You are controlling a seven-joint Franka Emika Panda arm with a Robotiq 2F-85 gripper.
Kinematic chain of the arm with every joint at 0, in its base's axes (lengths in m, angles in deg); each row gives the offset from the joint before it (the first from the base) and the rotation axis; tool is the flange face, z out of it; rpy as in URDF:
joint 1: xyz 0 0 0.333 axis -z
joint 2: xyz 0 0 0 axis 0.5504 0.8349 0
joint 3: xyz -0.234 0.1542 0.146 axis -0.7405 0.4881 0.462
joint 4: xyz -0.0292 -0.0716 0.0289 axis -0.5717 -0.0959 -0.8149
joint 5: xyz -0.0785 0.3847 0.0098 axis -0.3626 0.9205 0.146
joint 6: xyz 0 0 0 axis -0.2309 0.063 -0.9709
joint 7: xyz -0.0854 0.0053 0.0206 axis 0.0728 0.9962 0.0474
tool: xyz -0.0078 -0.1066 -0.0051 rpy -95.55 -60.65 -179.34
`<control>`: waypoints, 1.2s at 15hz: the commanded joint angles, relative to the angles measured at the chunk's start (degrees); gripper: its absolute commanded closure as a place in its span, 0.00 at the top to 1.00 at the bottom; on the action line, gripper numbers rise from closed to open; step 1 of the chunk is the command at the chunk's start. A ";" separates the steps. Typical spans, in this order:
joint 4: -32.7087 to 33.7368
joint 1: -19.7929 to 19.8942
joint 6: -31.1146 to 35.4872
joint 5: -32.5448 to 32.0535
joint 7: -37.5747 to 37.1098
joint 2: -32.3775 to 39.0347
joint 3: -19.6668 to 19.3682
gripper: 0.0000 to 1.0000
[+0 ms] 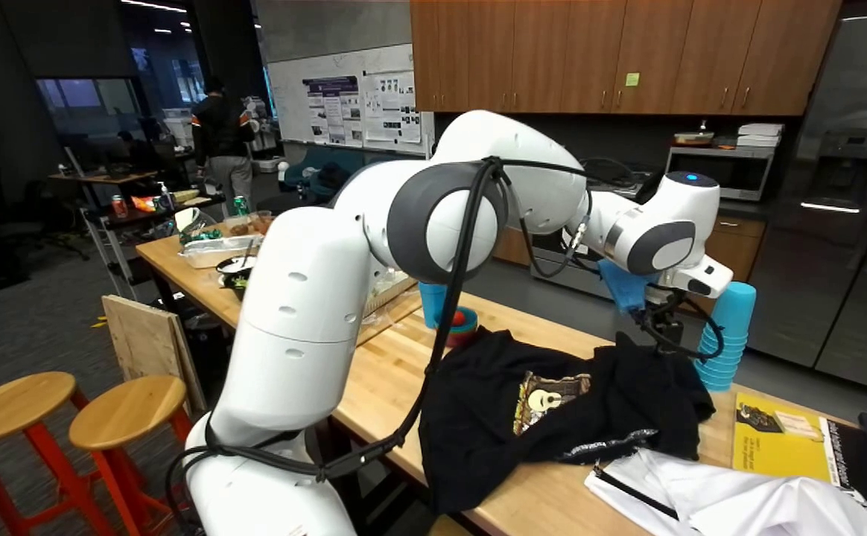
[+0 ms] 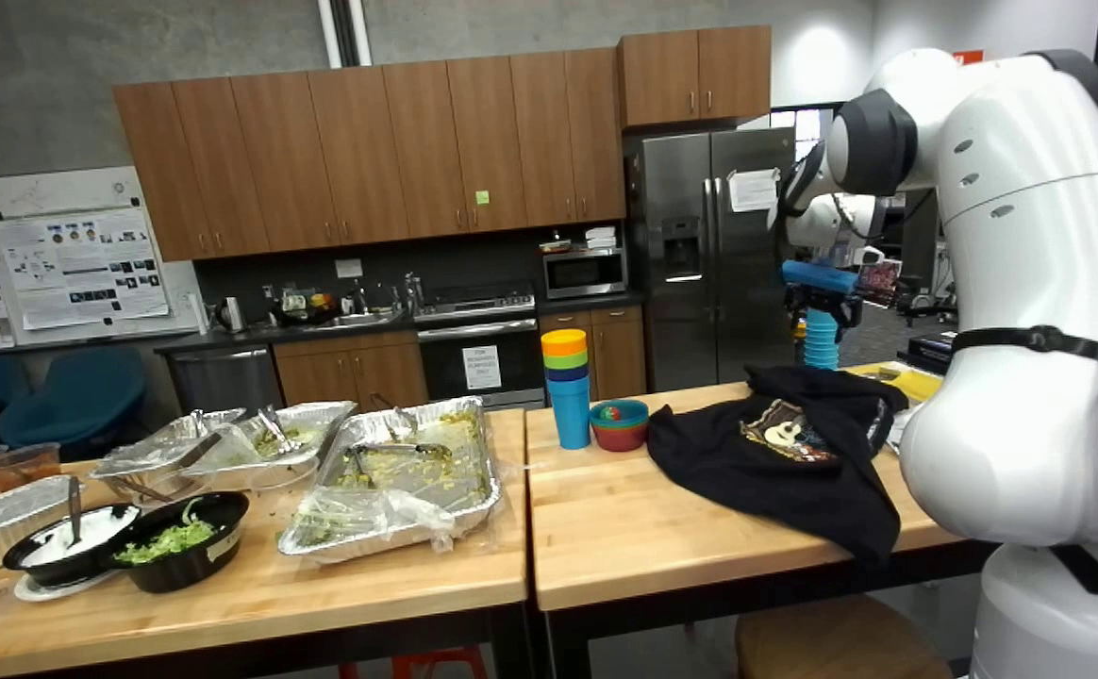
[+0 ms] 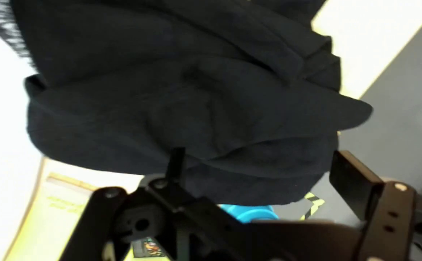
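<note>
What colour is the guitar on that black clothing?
Pale cream; the guitar print shows best in an exterior view.

In the wrist view, the claw looks blurry and the tabletop glares white; in an exterior view, ceiling lights shine amid gloom.

In the wrist view, below the gripper, the black garment is cut off by the top edge; behind the gripper, blue cups are mostly hidden; beside it, the yellow book is too blurred to read
</note>
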 commanded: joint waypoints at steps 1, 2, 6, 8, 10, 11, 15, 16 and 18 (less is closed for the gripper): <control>-11.25 1.31 -5.40 -7.16 9.79 -10.29 -2.42 1.00; -14.30 1.69 -5.57 -9.70 12.61 -12.26 -3.16 1.00; -27.66 3.76 -4.74 -18.60 24.57 -20.91 -5.19 1.00; -34.62 4.33 -4.71 -23.56 28.91 -25.22 -5.87 1.00; -41.63 4.57 -5.30 -30.21 31.05 -30.25 -6.07 1.00; -45.21 4.76 -5.62 -33.99 31.65 -33.05 -5.95 1.00; -43.23 4.92 -5.71 -33.27 30.31 -29.55 -5.83 1.00; -42.93 4.90 -5.72 -33.22 30.31 -29.51 -5.77 1.00; -42.01 4.89 -5.72 -33.20 30.31 -28.68 -5.81 1.00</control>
